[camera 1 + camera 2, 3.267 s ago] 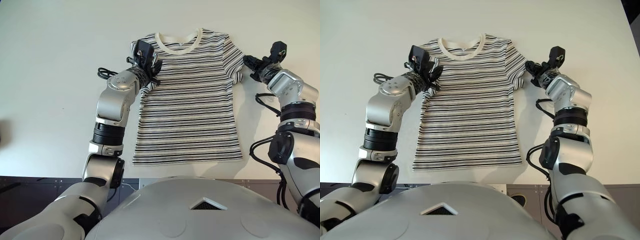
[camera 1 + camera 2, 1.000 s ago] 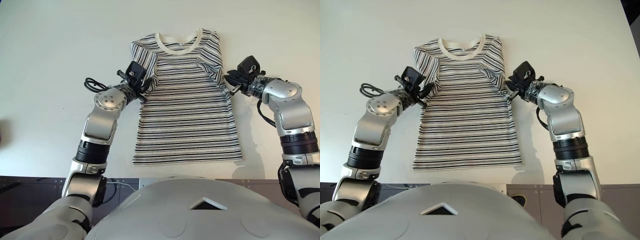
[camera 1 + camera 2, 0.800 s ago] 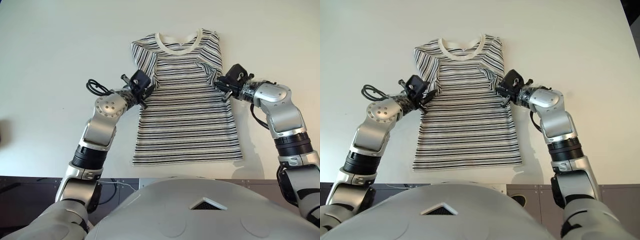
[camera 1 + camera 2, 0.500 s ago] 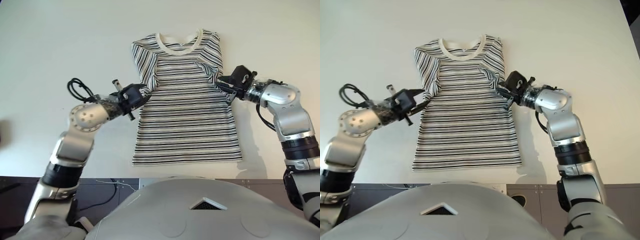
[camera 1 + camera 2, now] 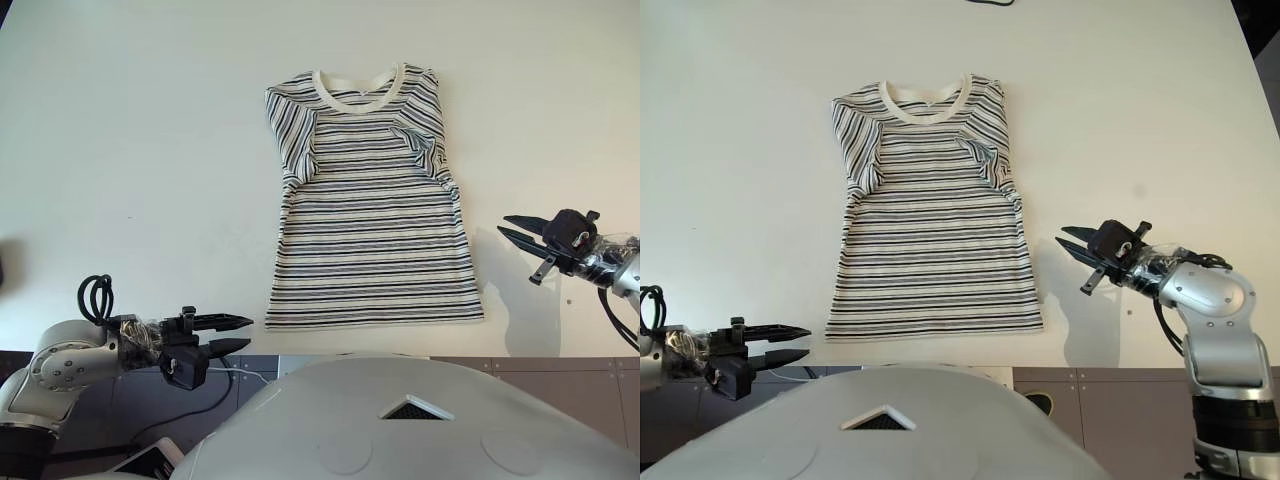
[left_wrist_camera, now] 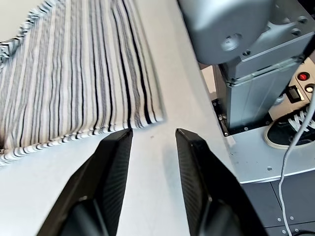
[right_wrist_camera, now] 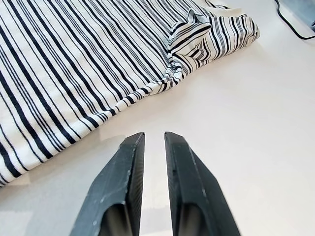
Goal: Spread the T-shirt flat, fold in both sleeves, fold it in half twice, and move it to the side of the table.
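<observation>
The striped T-shirt (image 5: 375,220) lies flat on the white table (image 5: 130,150), collar at the far end. Both sleeves are folded inward onto the body: the left sleeve (image 5: 292,140) and the right sleeve (image 5: 428,145). My left gripper (image 5: 238,333) hangs open at the table's near edge, just left of the shirt's hem corner (image 6: 142,115), holding nothing. Out to the right of the lower body of the shirt, my right gripper (image 5: 518,231) is open and empty, fingertips pointing at the shirt's side (image 7: 74,69).
The near table edge (image 5: 400,356) runs just below the hem. A grey cabinet (image 6: 256,73) and a shoe (image 6: 295,130) stand below it. A dark cable (image 7: 295,24) lies far off past the collar. Bare table lies on both sides of the shirt.
Both grippers have let go of the folded sleeves and drawn back. The left one dropped to the near table edge; the right one moved out to the shirt's right side.
</observation>
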Controlling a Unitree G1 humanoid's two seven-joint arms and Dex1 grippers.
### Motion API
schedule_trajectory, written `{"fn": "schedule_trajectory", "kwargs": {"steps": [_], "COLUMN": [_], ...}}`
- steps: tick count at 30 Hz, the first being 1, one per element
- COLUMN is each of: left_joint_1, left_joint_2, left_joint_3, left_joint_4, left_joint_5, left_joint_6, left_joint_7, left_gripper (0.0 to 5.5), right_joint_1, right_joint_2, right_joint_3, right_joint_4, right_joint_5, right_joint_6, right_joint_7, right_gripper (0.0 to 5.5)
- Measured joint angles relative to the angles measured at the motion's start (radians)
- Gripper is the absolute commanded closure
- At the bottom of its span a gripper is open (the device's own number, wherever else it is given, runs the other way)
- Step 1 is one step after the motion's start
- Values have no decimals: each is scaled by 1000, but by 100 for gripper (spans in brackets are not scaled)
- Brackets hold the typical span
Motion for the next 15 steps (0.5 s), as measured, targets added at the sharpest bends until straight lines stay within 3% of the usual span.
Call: {"fn": "schedule_trajectory", "kwargs": {"steps": [4,15], "left_joint_1": [-99,-179], "left_joint_2": [-52,-126], "left_joint_3": [-11,-88], "left_joint_4": [67,24], "left_joint_5": [159,383], "left_joint_6": [-110,-141], "left_joint_7": [100,317], "left_gripper": [386,386], "right_joint_1": [-23,-103], "right_joint_2": [1,-1], "right_joint_3": [16,59], "right_joint_4": [4,37], "right_joint_5": [-6,-16], "right_joint_6": [-13,-30], "right_joint_7": [-3,2], "right_gripper": [477,477]}}
